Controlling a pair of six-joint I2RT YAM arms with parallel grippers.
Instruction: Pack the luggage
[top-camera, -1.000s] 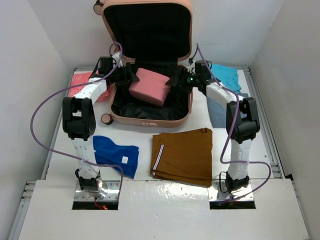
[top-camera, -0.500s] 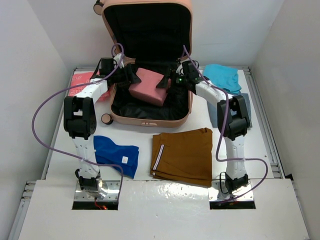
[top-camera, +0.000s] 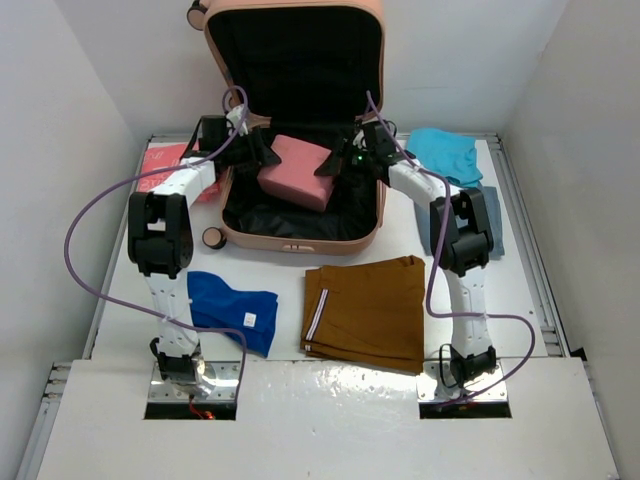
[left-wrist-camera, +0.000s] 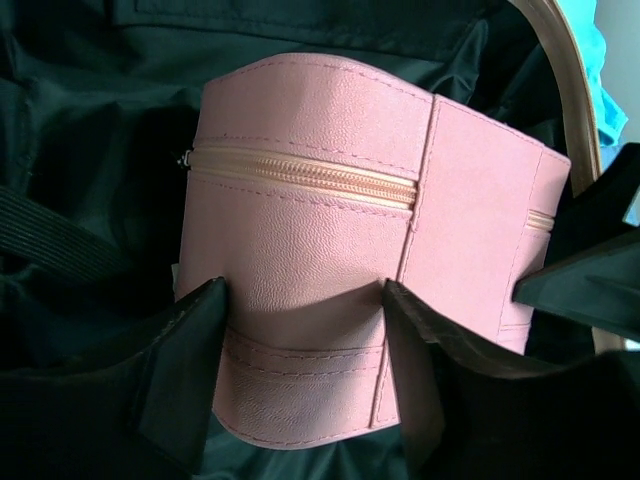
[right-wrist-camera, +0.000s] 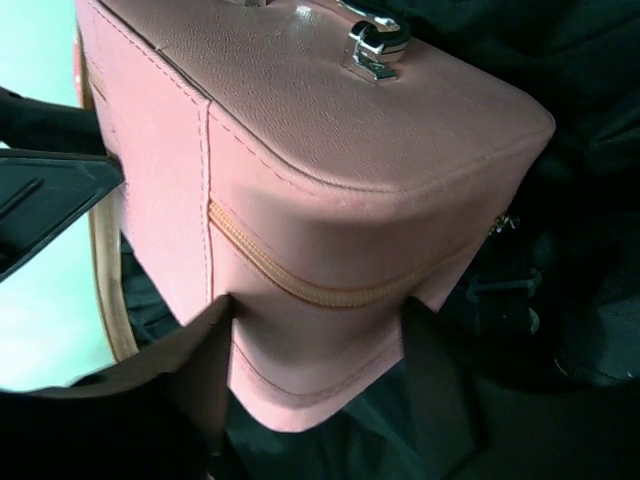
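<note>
One luggage (top-camera: 300, 240), open at the far middle of the table (top-camera: 280, 275), with its lid (top-camera: 295, 10) standing against the back wall. A pink pouch (top-camera: 297, 172) lies tilted in the lower shell on the black lining (top-camera: 290, 215).

The left gripper (top-camera: 262, 152) is at the pouch's left end and the right gripper (top-camera: 328, 165) at its right end. In both wrist views the fingers (left-wrist-camera: 190, 350) stand apart with a pouch end between them. They look to be touching it; whether they're actually clamped I can't tell.

Versus a second ago:
- The right arm has swung in from the right and its gripper is now closer to the pouch.
- The left arm has barely shifted.
- The pouch is in the same place.

Outward from the luggage:
- A folded brown garment (top-camera: 368, 312) and a blue garment (top-camera: 232, 310) lie near the front.
- A teal cloth (top-camera: 445, 152) lies at far right.

Hard to see:
- The lid's top is cut off by the frame.
- The grey cloth (top-camera: 492, 225) is mostly under the right arm.
- The red item (top-camera: 160, 160) is partly behind the left arm.
- The lining in the wrist views is too dark for detail.
</note>
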